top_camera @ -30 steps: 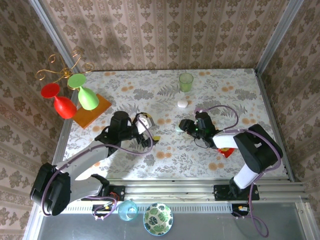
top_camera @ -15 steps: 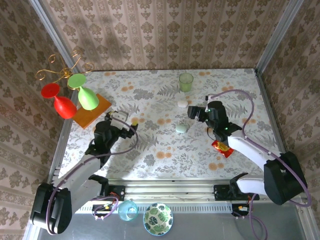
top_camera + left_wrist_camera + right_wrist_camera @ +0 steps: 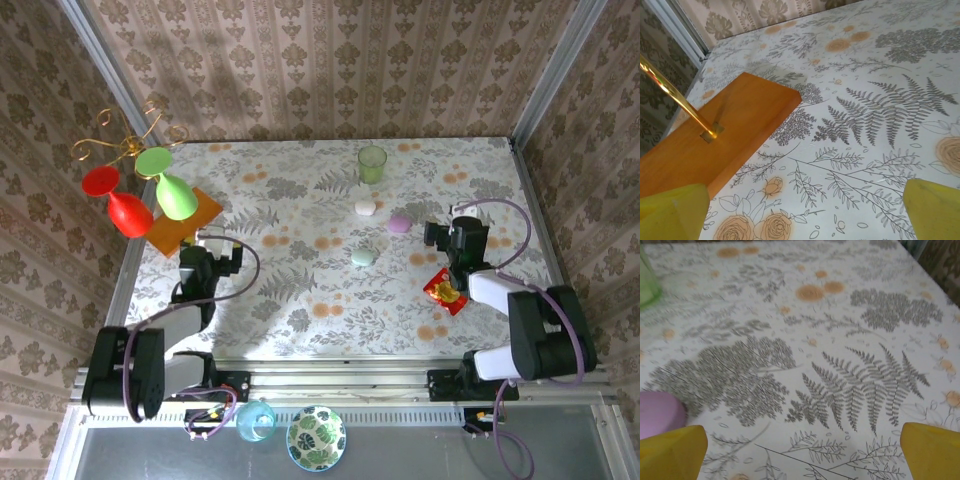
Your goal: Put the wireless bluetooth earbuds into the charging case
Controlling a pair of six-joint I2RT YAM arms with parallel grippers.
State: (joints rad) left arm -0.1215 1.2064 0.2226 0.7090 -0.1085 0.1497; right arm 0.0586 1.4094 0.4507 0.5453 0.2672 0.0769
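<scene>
Both arms have drawn back from the middle of the bench (image 3: 300, 300) toward its side edges. The purple case (image 3: 400, 224) now lies bare where the right pincer (image 3: 437, 235) stood half a second ago. That pincer is released, with its yellow tips spread wide and nothing between them, and it hangs just right of the purple case. The left pincer (image 3: 225, 248) is also released and empty, close to the corner of the orange wooden base (image 3: 185, 222) near the left edge. The white case (image 3: 365, 207) and the mint case (image 3: 362, 257) sit apart from each other in mid-bench, with the purple case between them and off to the right. Whether earbuds sit inside any case cannot be told. A green cup (image 3: 372, 163) stands near the far edge and a red packet (image 3: 443, 290) lies under the right arm. The centre and near strip of the bench offer open room.
</scene>
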